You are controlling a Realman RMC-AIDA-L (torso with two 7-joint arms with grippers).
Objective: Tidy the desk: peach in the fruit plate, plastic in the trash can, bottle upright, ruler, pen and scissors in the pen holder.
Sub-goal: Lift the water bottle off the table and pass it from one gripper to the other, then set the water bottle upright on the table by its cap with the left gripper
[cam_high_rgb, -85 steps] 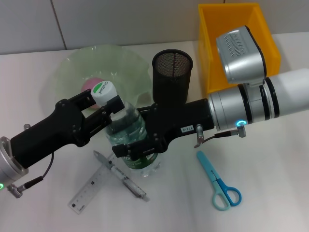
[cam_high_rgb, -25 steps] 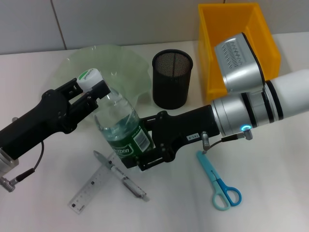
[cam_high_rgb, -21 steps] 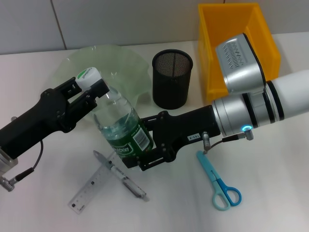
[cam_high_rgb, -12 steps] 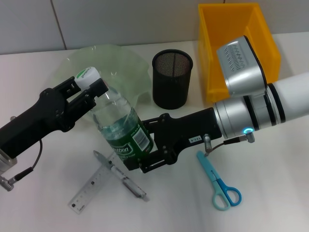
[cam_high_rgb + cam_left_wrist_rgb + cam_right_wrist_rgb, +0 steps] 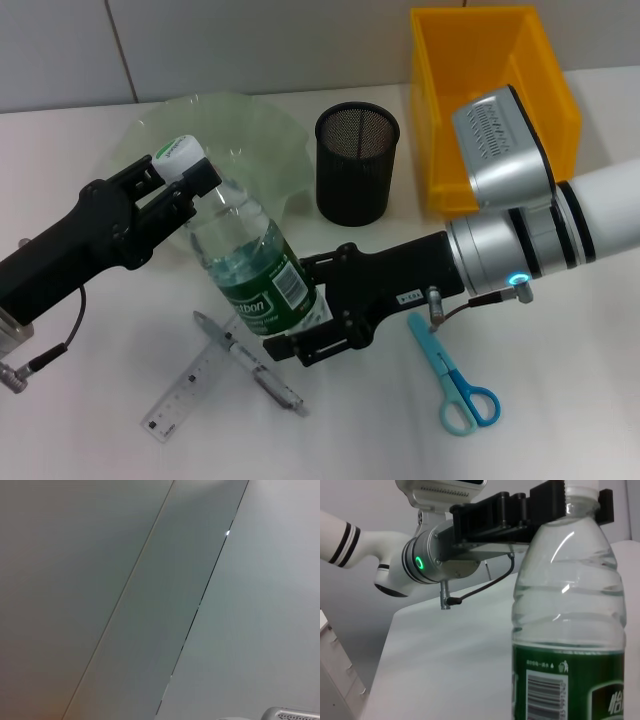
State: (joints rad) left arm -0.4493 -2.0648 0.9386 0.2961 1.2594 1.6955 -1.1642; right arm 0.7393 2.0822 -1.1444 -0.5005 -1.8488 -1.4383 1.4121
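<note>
The bottle [image 5: 250, 270] is held nearly upright over the desk [image 5: 560, 400], its cap leaning toward the fruit plate [image 5: 260, 130]. My left gripper [image 5: 185, 178] is shut on its neck just under the white cap, as the right wrist view confirms on the bottle [image 5: 567, 630]. My right gripper [image 5: 300, 308] is open, its fingers either side of the bottle's base. The ruler [image 5: 185, 395] and pen [image 5: 255, 368] lie crossed in front of the bottle. The scissors [image 5: 455, 380] lie under my right forearm. The peach and the plastic are hidden.
The pen holder [image 5: 357, 165] stands behind the bottle, to the right of the fruit plate. The trash can [image 5: 425, 120] is at the back right, partly covered by my right arm. The left wrist view shows only wall panels.
The bottle was lifted slightly. In the last second my right gripper slid slightly away from the bottle's base while the bottle stayed put.
</note>
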